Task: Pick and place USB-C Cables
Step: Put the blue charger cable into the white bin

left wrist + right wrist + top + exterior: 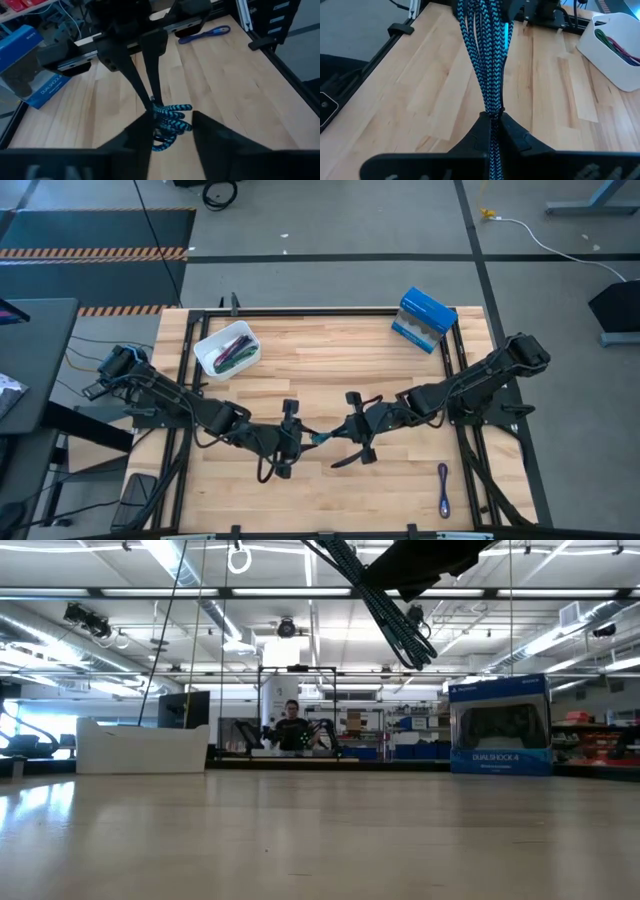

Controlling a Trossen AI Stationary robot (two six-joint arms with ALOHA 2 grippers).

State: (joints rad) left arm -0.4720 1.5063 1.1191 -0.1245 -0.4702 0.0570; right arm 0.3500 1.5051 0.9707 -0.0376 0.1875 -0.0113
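A teal-and-black braided USB-C cable bundle (pixel 318 440) is up off the table between my two grippers, above about the table's middle. My right gripper (pixel 492 116) is shut on it. My left gripper (pixel 172 114) is open, its fingers standing on either side of the bundle's looped end (pixel 170 125). In the low view the cable (pixel 390 610) slants down well above the tabletop. Another purple cable (pixel 443 488) lies flat on the table near the right near corner. Green and magenta cables (pixel 617 42) lie in the white tray (pixel 213 363). My right gripper pinches the teal bundle between its two fingers partway along, where the strands are gathered together. Its fingers slant down from the table's right and cross the bundle. The bundle is lifted clear and stretches away toward my left gripper. My left gripper: the looped end sits between its open fingers, close to one finger (pixel 145 132); whether it touches I cannot tell.
The white tray stands at the far left of the table. A blue and white box (pixel 425 320) stands at the far right. Black frame rails (pixel 320 310) run round the table's edges. Bare wood lies between tray and box and under the grippers.
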